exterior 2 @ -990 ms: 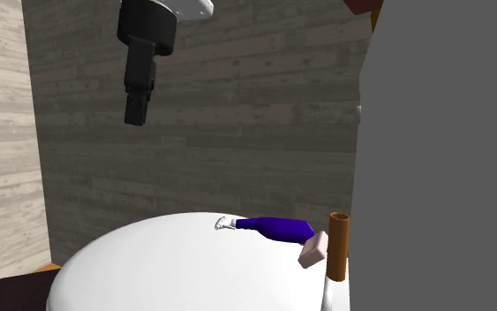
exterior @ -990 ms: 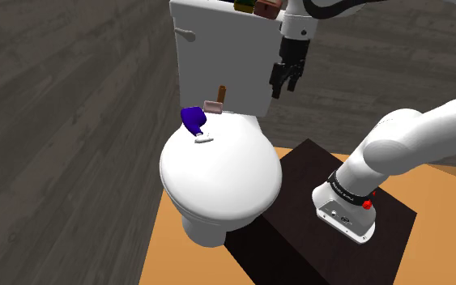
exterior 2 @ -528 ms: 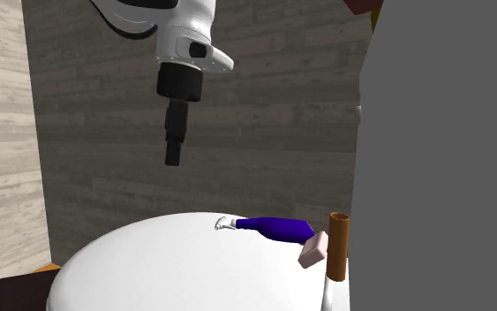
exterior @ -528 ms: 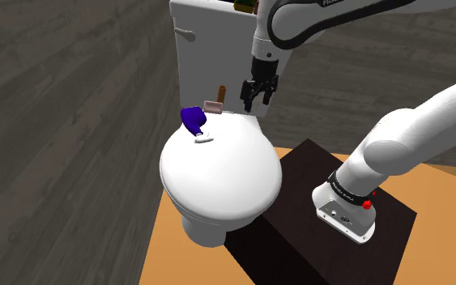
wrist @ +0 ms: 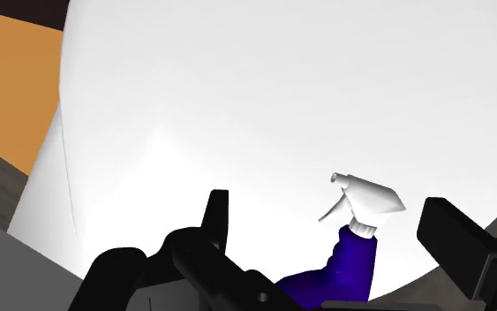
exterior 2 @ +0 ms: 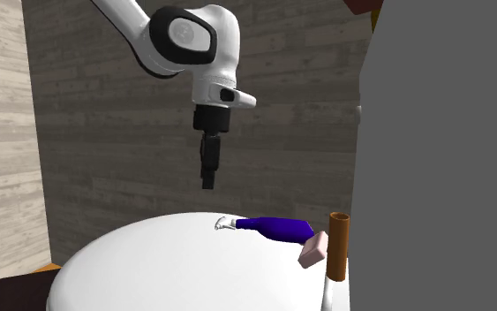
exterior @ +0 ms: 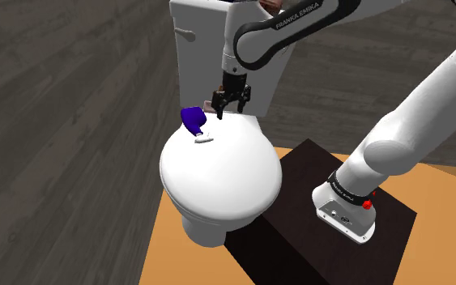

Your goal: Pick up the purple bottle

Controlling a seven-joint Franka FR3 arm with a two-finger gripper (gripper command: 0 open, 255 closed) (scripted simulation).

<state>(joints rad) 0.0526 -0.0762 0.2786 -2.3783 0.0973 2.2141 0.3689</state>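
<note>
The purple bottle (exterior: 191, 119) lies on its side on the closed white toilet lid (exterior: 218, 174), near the tank, with a white spray head (exterior: 204, 138). In the second exterior view the purple bottle (exterior 2: 277, 229) points its spray head (exterior 2: 224, 223) away from the tank. My black gripper (exterior: 228, 108) hangs a little above the lid, just to the shoulder view's right of the bottle. Seen across the lid, the gripper (exterior 2: 207, 182) hovers above the spray head. In the wrist view the gripper (wrist: 335, 234) is open, and the bottle (wrist: 348, 265) with its spray head (wrist: 367, 198) lies below, between the spread fingers, untouched.
A pink block (exterior 2: 313, 250) and an upright brown cylinder (exterior 2: 338, 246) stand on the lid by the tank (exterior: 210, 44), close to the bottle's base. Small things sit on the tank top (exterior: 254, 6). The dark stand (exterior: 299, 235) rests on an orange floor patch (exterior: 165, 235).
The gripper has come down and moved to the shoulder view's left, from beside the tank to just above the lid by the bottle. The bottle has not moved.
</note>
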